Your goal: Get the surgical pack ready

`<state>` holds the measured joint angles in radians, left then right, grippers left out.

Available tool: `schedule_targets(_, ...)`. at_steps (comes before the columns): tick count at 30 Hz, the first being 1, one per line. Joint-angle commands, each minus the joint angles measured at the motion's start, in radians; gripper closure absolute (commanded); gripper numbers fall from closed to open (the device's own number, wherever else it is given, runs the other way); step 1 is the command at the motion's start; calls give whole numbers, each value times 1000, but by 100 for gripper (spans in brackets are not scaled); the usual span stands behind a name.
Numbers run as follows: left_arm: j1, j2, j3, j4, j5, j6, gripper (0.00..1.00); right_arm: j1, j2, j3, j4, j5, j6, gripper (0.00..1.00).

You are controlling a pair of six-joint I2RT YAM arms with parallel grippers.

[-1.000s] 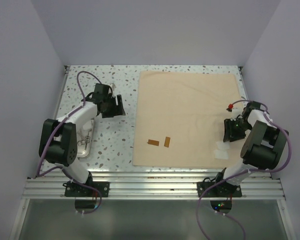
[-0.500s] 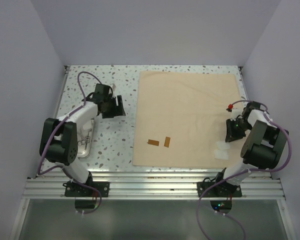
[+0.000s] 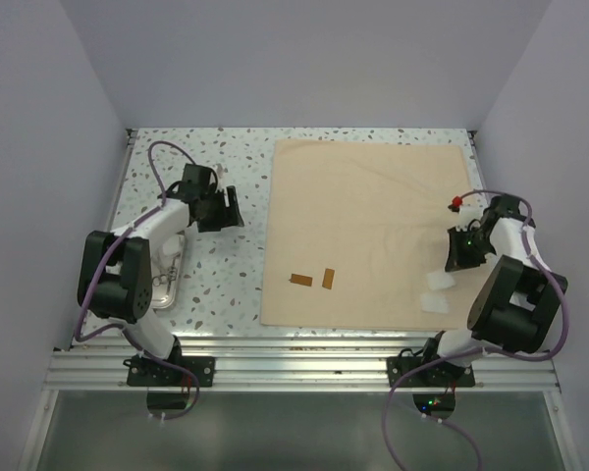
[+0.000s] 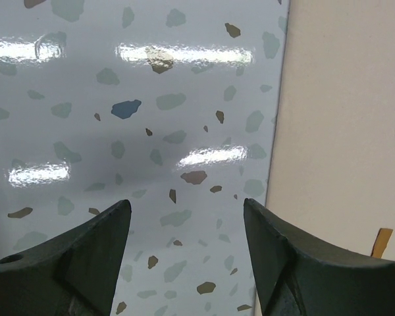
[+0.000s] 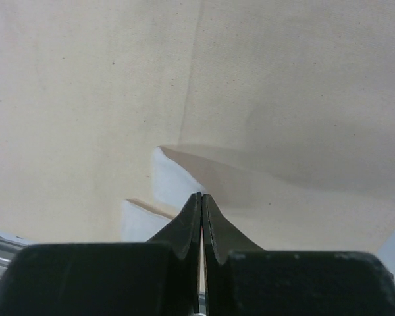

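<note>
Rear gauze pad, white, has its edge (above flat tan cloth) pinched in the right tool (image 5: pixel 201 195). Left tool (image 4: pixel 185 204) stands apart.

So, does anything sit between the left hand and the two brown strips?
Nothing visible. Only bare table and flat cloth lie between the open left hand and the brown strips.

Cloth (image 3: pixel 368 221): on the counter (image 3: pixel 226 285), right half.
Tray (image 3: pixel 167 302): on the counter, left of the cloth, near the front.
Strips (image 3: pixel 300 280): side by side on the cloth, front left.
Gauze pads (image 3: pixel 435 303): cloth's front right corner.
Left hand (image 3: pixel 231 208): behind the tray.
Right hand (image 3: pixel 450 267): just behind the gauze pads.
</note>
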<state>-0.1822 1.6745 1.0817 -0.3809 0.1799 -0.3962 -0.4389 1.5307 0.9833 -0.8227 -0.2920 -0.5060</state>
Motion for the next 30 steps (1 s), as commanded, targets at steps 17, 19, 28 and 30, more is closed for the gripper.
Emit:
schedule_targets(17,24,45,-22,60,47,3,27,-3,-158,57,-348,-251,-288,100)
schedule_targets(19,24,48,-20,62,52,2,27,-3,-161,61,-372,-250,-298,100)
schedule_targets(28,26,45,-22,65,55,5,27,-3,-171,92,-443,-318,-362,100)
schedule_targets(30,26,41,-26,66,55,5,27,-3,-170,86,-447,-334,-370,100)
